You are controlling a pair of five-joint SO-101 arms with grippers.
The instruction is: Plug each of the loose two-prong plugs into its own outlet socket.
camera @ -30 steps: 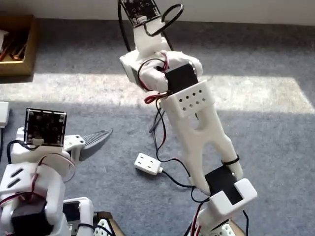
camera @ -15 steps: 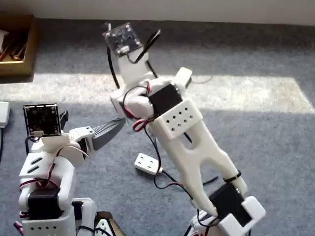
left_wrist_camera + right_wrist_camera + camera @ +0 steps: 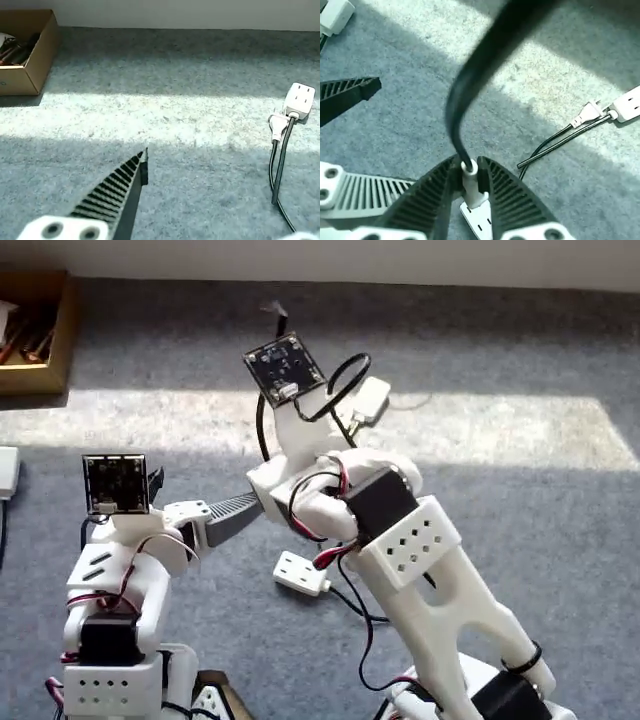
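My right gripper pinches one white two-prong plug above a white plastic outlet block; neither plug appears seated.

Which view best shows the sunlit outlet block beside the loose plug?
The left wrist view: the whole outlet block, slots visible. The right wrist view crops it at the edge; in the high view an arm's cable partly covers it.

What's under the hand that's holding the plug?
A white outlet socket lies under the right hand, on grey carpet. The hand pinches a white plug on a black cord. Its prongs are covered, so I can't tell if they're in.
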